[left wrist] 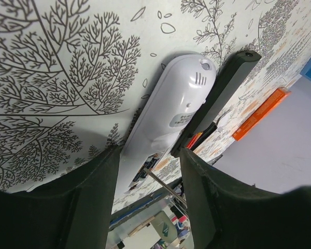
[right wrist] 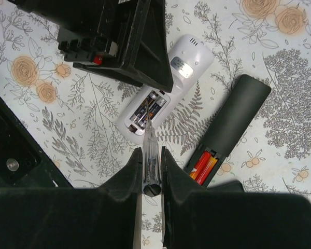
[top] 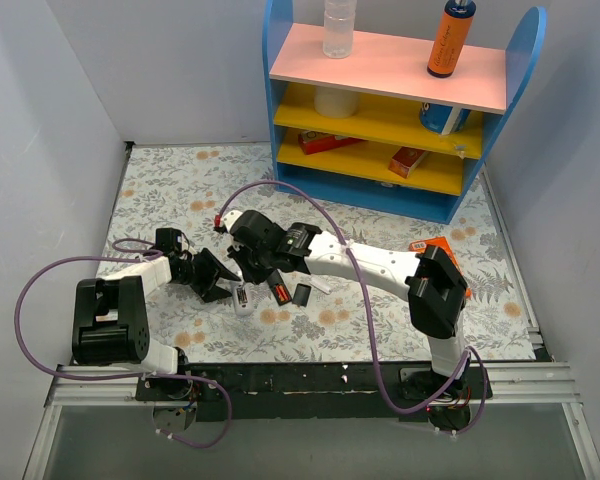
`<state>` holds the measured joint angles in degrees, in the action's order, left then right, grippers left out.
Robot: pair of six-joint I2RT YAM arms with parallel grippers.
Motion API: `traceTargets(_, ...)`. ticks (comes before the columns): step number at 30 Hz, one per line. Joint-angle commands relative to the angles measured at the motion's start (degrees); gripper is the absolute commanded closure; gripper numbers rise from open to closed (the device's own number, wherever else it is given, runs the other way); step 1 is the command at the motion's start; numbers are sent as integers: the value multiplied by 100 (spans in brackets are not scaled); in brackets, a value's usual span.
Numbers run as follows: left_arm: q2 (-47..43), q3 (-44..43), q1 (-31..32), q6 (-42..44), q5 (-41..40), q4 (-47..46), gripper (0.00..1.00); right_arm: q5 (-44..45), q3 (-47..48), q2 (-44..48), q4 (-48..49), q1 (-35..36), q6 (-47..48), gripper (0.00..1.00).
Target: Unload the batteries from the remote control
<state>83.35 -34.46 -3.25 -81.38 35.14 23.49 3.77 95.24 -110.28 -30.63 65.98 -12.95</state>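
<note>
**Right pincer** [right wrist: 150, 154]: clamped on a thin clear pry stick [right wrist: 148, 132], which lies lengthwise between the fingers with its metal tip forward.

**Left pincer** [left wrist: 150, 152]: spread wide, straddling one end of a white remote [right wrist: 184, 67]. I cannot tell whether either pad presses on it.

**Remote control** [right wrist: 236, 122]: flat on the worktop [right wrist: 280, 67], just beside the black one and roughly parallel to it, back up, bay open at one end.

**Batteries** [right wrist: 203, 165]: two, side by side in that bay, not yet out.

**Note:** my tip sits over the white remote's open bay, where dark cells [right wrist: 147, 108] show, not over the black bar's.

**Doing the step well (my judgement):**
- The tip belongs in the white remote's bay, low in the gap between a cell's end and the wall, then a gentle lever upward.
- Keep the angle shallow, since a steep jab would likely skate off the round casing.
- The white remote looks light and smooth. I expect it to slide or tip unless my left pincer pins its closed end first.
- Take one cell at a time.

**Materials:**
- The black bar is matt hard plastic, slim and square-edged.
- Its cells are small glossy cylinders, red with a lighter orange tone on one.
- The white remote is glossy and rounded, with small slots near its nose.
- The stick is transparent and slick, so it may twist in my grip under load.
- The worktop cover is printed with leaves and flowers. It lies flat and probably offers little friction.
</note>
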Motion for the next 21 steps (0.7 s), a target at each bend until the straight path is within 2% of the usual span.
traceTargets(1, 23, -123, 17, 61, 11, -19, 50, 247, 425, -116, -241, 73, 152, 99)
traceTargets(21, 58, -131, 17, 79, 64, -54, 50, 335, 531, -90, -400, 126, 188, 99)
